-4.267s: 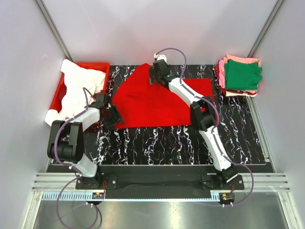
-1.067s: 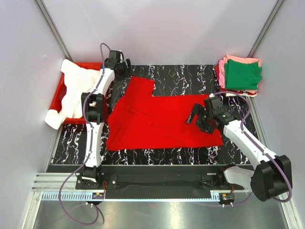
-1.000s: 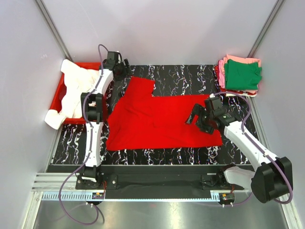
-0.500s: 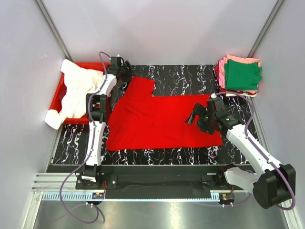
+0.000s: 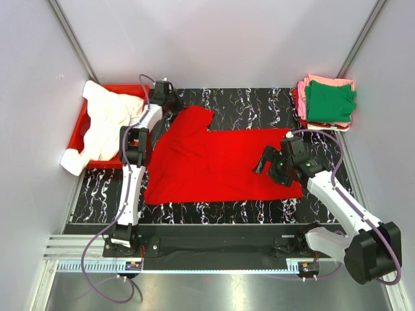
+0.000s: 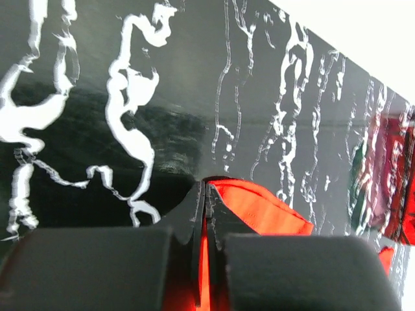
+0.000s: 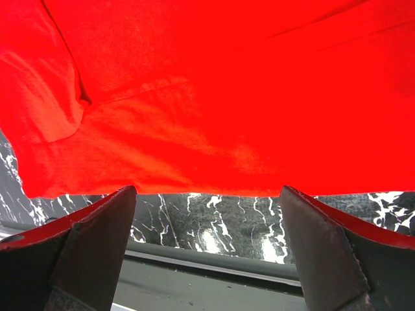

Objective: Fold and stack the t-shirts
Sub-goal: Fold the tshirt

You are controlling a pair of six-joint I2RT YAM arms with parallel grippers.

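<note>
Evidently the left fingers (image 6: pixel 202 201) pinch a far corner of the red t-shirt (image 5: pixel 214 159); its long axis runs from them sideways across the desk (image 5: pixel 259 103) toward the right fingers (image 5: pixel 264 162) (spread wide, holding nothing), which hover above the opposite end, cloth directly beneath.

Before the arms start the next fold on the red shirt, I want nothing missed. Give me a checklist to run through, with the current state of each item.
1. Left gripper pinching the red t-shirt's far corner: ok, shut on red cloth.
2. Right gripper open: ok, spread wide above the shirt, holding nothing.
3. Red t-shirt spread on the mat: ok, slight creases.
4. Folded stack out of the way: ok, far right corner.
5. White t-shirt clear of the left arm: cannot tell, the arm passes close beside it.
</note>
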